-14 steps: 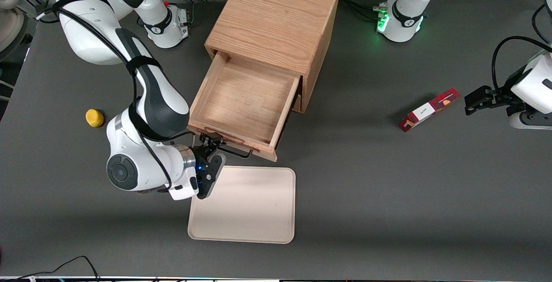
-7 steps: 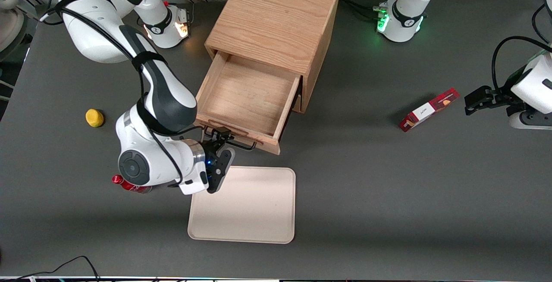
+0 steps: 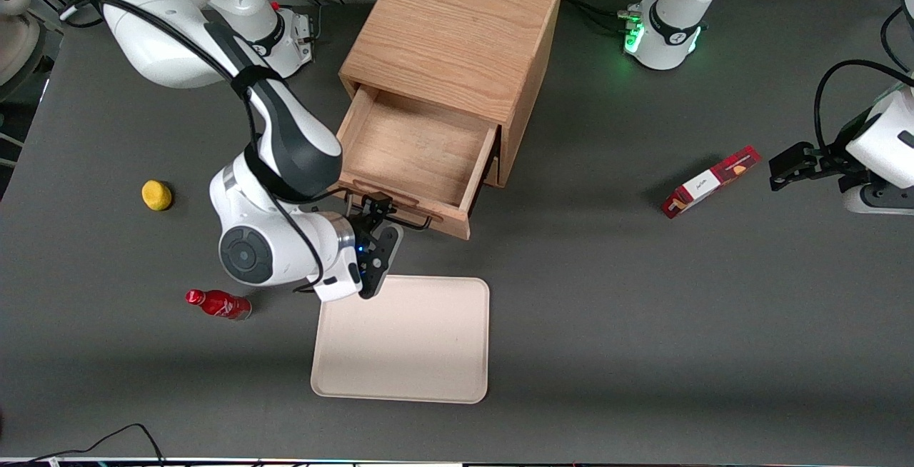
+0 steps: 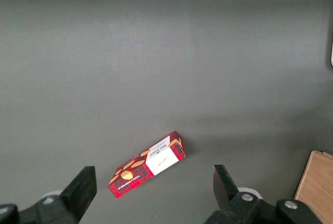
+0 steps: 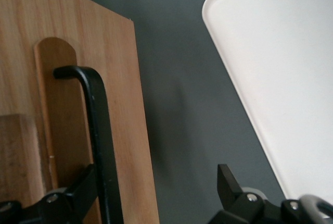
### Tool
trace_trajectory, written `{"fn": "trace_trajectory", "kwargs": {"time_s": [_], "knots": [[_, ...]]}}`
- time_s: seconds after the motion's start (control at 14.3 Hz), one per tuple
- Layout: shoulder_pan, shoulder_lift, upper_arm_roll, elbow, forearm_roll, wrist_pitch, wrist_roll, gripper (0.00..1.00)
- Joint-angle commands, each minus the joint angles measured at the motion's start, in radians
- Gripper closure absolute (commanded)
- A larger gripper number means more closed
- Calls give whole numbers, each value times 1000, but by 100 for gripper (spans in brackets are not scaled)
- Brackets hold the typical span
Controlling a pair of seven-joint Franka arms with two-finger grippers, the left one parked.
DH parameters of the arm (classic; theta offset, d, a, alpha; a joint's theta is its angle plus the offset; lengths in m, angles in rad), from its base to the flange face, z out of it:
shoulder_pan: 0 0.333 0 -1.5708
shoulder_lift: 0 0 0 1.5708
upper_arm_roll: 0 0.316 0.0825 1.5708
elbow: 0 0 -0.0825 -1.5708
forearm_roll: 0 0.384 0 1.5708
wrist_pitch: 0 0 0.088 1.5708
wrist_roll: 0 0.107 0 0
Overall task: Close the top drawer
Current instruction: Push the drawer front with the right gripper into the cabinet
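The top drawer of the light-oak cabinet stands partly pulled out, its shallow box empty. Its black wire handle runs along the drawer front under a wooden lip. My right gripper is open and pressed against the drawer front at the handle. In the right wrist view the handle lies against the wooden drawer front, with one finger beside it and the other finger apart over the grey table.
A cream tray lies on the table just nearer the front camera than the drawer; it also shows in the right wrist view. A red bottle and a yellow ball lie toward the working arm's end. A red box lies toward the parked arm's end.
The drawer has slid further into the cabinet, with my gripper moving with its front. The arm's move has uncovered the red bottle.
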Motion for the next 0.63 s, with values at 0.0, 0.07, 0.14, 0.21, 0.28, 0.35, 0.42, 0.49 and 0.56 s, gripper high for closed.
{"fn": "trace_trajectory", "kwargs": {"time_s": [0.0,0.07,0.14,0.21,0.28,0.35,0.42,0.49,0.56], "knots": [[-18,-108,14,-161,29,46,17,0],[-18,-121,14,-181,38,47,17,0],[-18,-141,14,-204,41,55,17,0],[-18,-162,14,-231,44,61,17,0],[-19,-182,19,-257,56,67,17,0],[-23,-203,20,-285,70,73,17,0],[-24,-225,22,-317,79,87,17,0],[-24,-245,22,-340,89,96,17,0],[-24,-256,28,-354,98,99,17,0]]}}
